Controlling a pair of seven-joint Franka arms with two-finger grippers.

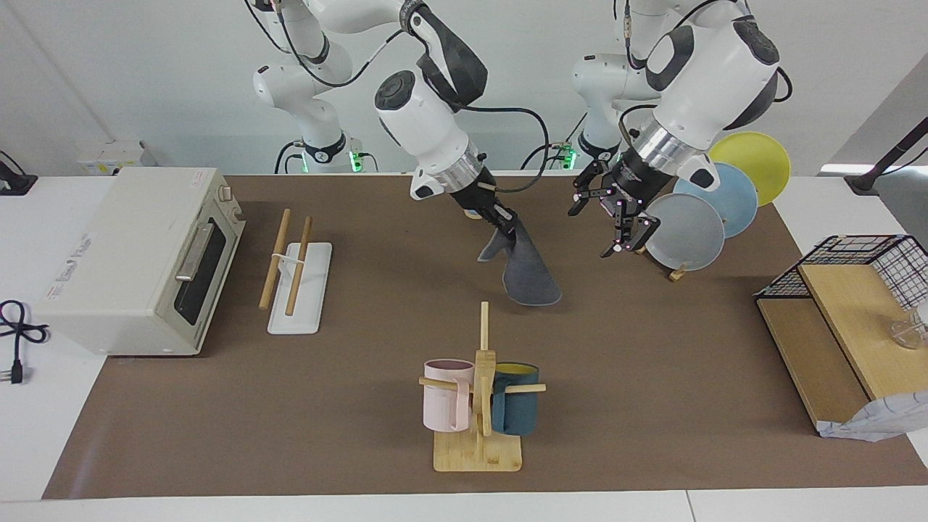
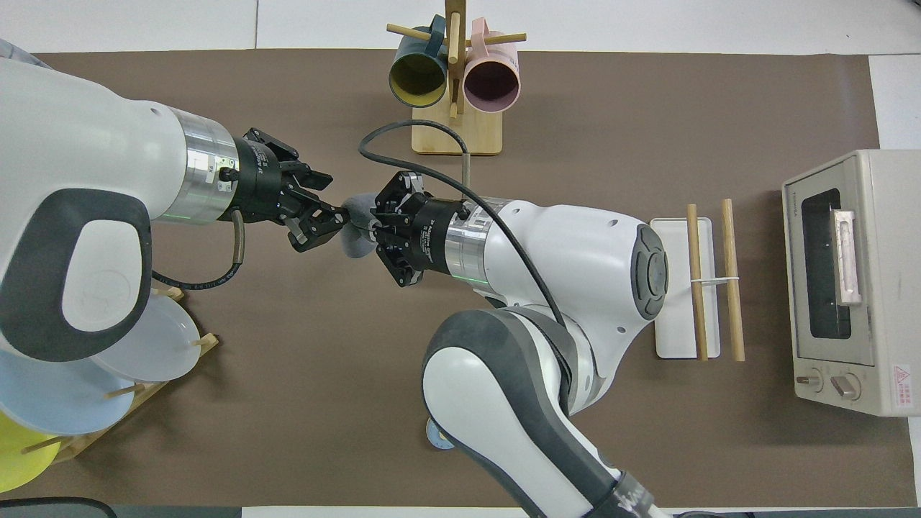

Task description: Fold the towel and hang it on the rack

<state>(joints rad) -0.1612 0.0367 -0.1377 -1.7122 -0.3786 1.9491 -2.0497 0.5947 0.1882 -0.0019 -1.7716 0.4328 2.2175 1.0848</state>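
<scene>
The towel (image 1: 528, 274) hangs dark grey face out from my right gripper (image 1: 510, 223), which is shut on its upper corner over the middle of the brown mat. Its lower edge is at or just above the mat. In the overhead view only a grey bit of the towel (image 2: 352, 234) shows past the right gripper (image 2: 372, 229). My left gripper (image 1: 628, 241) is open and empty, apart from the towel toward the left arm's end, near it in the overhead view (image 2: 329, 205). The rack (image 1: 310, 290), two wooden rods on a white base, stands beside the oven, also in the overhead view (image 2: 673, 288).
A toaster oven (image 1: 138, 261) stands at the right arm's end of the table. A mug tree (image 1: 480, 391) with two mugs stands farther from the robots than the towel. A plate stand with several plates (image 1: 718, 196) and a wooden shelf with a wire basket (image 1: 841, 312) are at the left arm's end.
</scene>
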